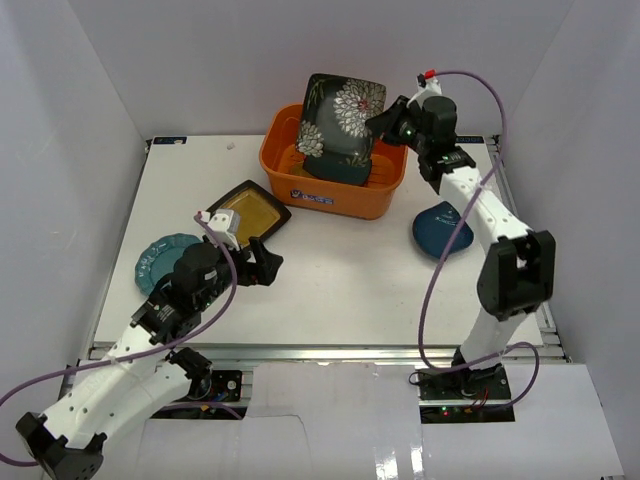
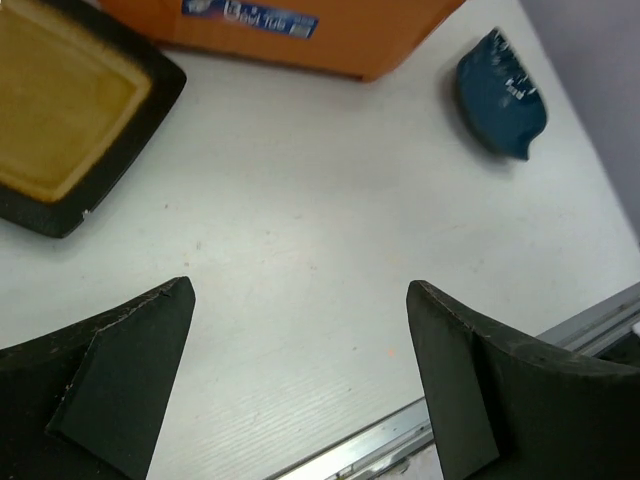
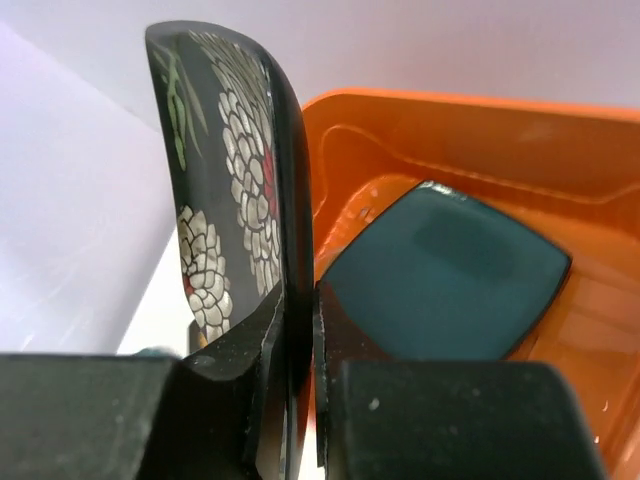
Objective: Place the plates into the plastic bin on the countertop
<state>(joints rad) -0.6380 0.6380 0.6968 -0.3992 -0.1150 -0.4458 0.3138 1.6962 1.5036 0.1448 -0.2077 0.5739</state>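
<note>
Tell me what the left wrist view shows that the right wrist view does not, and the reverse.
Only the left wrist view: the open left gripper over the countertop, the black-rimmed amber plate, the dark blue plate and a white-blue label. Only the right wrist view: the right gripper shut on the edge of the black floral plate, which stands upright, and the teal square plate. Both: the orange plastic bin, its outer wall in the left view, its inside, holding the teal square plate, in the right.

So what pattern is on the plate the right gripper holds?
Black plate, white flowers; top view.
</note>
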